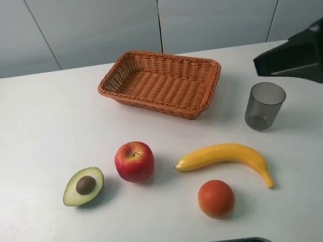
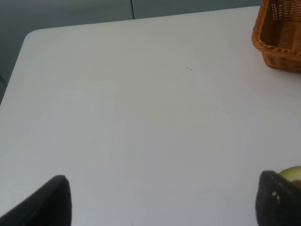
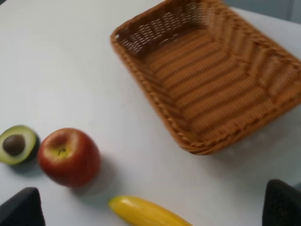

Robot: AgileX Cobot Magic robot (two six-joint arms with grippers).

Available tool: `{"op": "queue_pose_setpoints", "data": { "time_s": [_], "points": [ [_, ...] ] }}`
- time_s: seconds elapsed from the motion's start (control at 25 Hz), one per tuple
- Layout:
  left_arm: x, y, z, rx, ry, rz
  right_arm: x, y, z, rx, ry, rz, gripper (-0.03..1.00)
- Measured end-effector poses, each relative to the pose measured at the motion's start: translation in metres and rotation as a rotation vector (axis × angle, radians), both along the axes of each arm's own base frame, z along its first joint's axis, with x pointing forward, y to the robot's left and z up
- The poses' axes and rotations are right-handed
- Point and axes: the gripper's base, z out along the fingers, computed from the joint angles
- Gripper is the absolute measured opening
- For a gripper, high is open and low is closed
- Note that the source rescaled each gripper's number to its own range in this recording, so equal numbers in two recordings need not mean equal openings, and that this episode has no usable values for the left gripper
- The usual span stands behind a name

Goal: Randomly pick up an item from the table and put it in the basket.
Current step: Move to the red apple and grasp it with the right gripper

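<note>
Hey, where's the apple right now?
In the high view the apple sits on the table left of centre, between the avocado half and the banana, nearer the camera than the basket.

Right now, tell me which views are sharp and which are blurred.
Exterior high: sharp, even light, soft shadow under the apple. Right wrist: blurred, the basket weave smeared. Left wrist: the table reads pale and nearly featureless, no glare.
</note>
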Motion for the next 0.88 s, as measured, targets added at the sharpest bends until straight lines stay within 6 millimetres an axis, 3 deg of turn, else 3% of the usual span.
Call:
{"op": "queue_pose_setpoints", "data": {
  "time_s": [0.24, 0.44, 0.88],
  "points": [
    [0.000, 0.000, 0.000, 0.000, 0.000, 0.000, 0.026, 0.048, -0.011, -0.122, -0.009, 0.203, 1.00],
    [0.000, 0.000, 0.000, 0.000, 0.000, 0.000, 0.029, 0.098, -0.024, -0.248, -0.042, 0.390, 1.00],
    [0.000, 0.000, 0.000, -0.003, -0.001, 0.002, 0.052, 0.177, -0.058, -0.493, 0.048, 0.562, 1.00]
  ]
}}
